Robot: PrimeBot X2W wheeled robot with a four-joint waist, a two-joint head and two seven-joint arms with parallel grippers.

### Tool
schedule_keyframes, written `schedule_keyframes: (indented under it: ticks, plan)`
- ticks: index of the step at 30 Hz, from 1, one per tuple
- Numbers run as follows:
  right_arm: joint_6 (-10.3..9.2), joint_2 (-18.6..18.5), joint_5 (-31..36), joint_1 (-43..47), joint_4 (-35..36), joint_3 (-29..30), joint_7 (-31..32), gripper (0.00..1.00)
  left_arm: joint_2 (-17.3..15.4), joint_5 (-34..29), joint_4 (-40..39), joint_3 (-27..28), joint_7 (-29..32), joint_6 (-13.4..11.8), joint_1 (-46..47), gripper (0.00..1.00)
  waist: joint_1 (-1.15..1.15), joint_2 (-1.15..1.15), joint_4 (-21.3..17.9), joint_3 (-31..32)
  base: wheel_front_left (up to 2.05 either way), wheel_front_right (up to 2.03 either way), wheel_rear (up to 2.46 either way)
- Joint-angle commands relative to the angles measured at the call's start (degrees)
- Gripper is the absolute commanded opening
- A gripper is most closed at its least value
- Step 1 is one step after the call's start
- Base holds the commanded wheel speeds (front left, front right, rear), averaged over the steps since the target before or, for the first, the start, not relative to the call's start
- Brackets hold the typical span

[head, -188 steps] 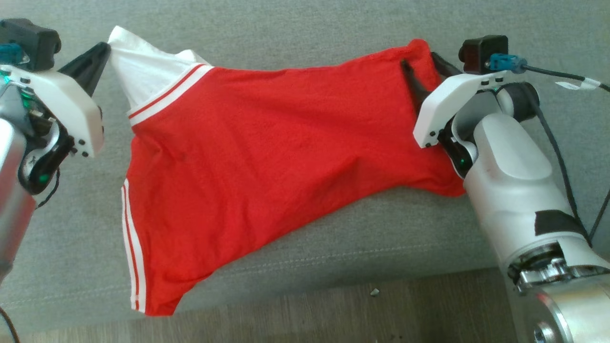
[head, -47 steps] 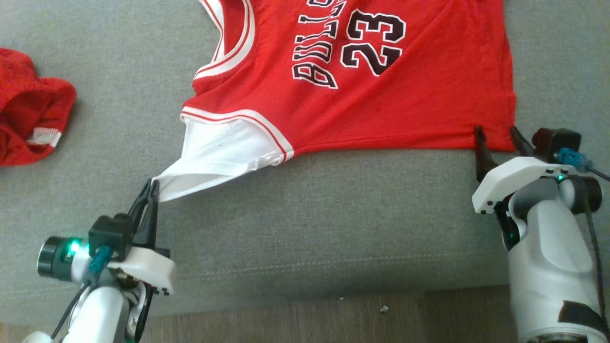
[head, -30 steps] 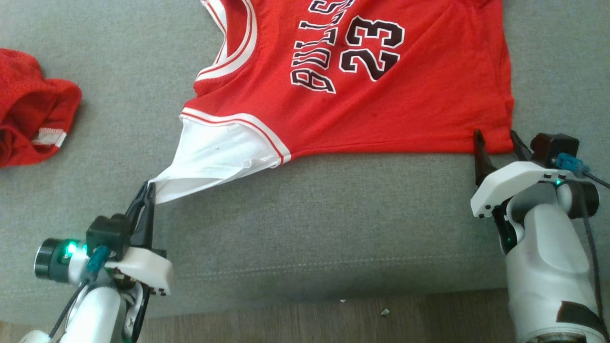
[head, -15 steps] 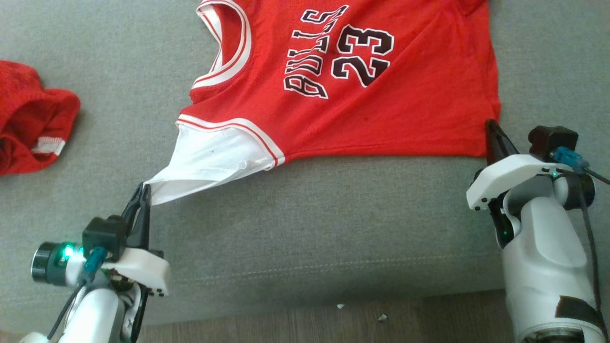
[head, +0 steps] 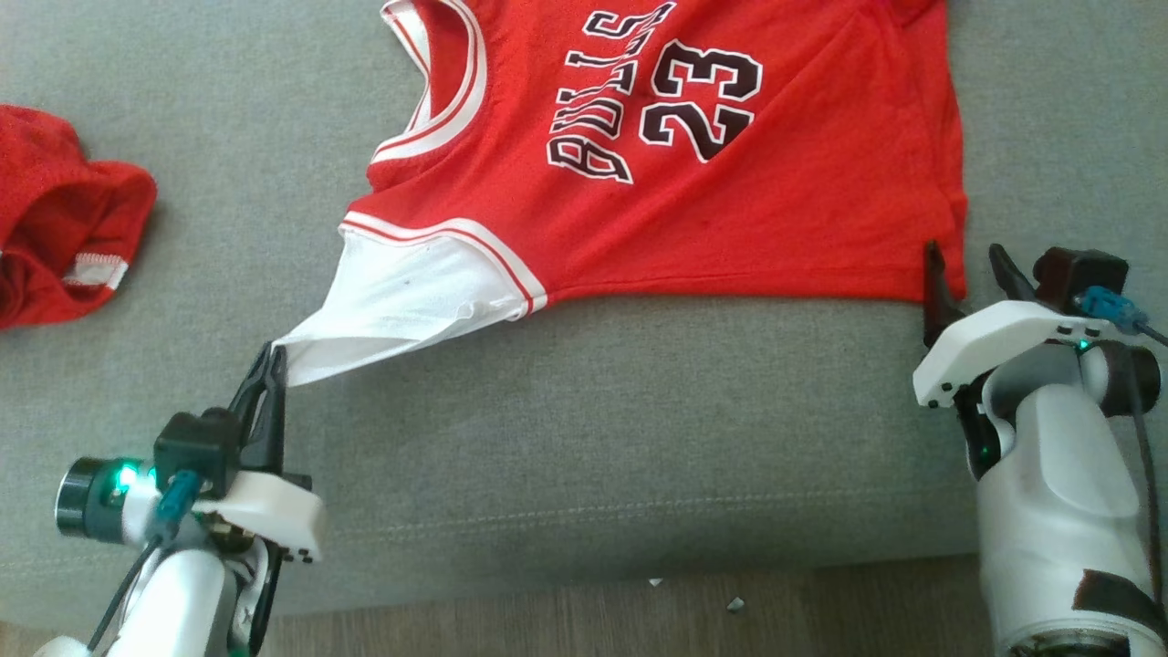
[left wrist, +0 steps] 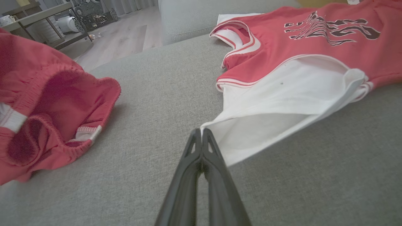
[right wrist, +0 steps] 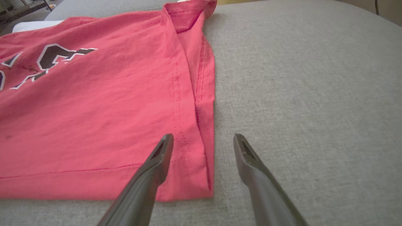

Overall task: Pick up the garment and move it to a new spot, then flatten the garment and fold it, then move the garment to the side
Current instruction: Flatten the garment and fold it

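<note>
Red jersey [head: 712,182] lies front-up on the grey couch cushion [head: 584,438], filling the upper middle to upper right of the head view. Black "BULLS 23" print reads sideways. Body mostly flat, hem edge at the right, neck opening at the left end.

White sleeve [head: 411,301] is pulled out to a point toward the lower left of the frame. Left gripper [head: 271,360], lower left of head view, has its fingers pressed together on the tip of that sleeve. Left wrist view confirms it: the two dark fingers [left wrist: 194,157] meet with the white cloth corner pinched at their tips and the sleeve stretched taut away to the right.

Right gripper [head: 964,248], right edge of head view, has fingers spread apart, holding nothing. It sits at the lower right corner of the jersey. In the right wrist view one finger lies over the red hem corner and the other over bare cushion just beside the side seam. Cannot tell whether the fingertips touch the cloth.

Crumpled red shorts [head: 64,237] with white trim lie at the far left of the frame, well apart from the jersey. A strip of wood floor [head: 547,620] runs along the bottom edge.
</note>
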State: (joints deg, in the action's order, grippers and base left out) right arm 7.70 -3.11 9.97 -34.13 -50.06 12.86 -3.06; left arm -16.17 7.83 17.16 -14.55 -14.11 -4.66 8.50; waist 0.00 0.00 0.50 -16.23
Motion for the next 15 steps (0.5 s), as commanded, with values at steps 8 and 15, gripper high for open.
schedule_keyframes:
  ticks: [8,15]
  plan:
    - [-0.21,0.2,0.2,-1.3,-0.1,-2.4,-0.2,0.14,-2.3,0.6,-2.2,1.7,0.3,-1.1,0.6,0.0,0.0,0.0,0.3,-0.1,0.0,0.0,0.0]
    - [-0.21,0.2,0.8,-1.3,0.5,-3.1,-0.9,0.0,-2.5,0.9,-2.8,1.6,0.6,-1.7,0.5,0.0,0.0,0.0,0.0,1.1,0.0,0.0,0.0]
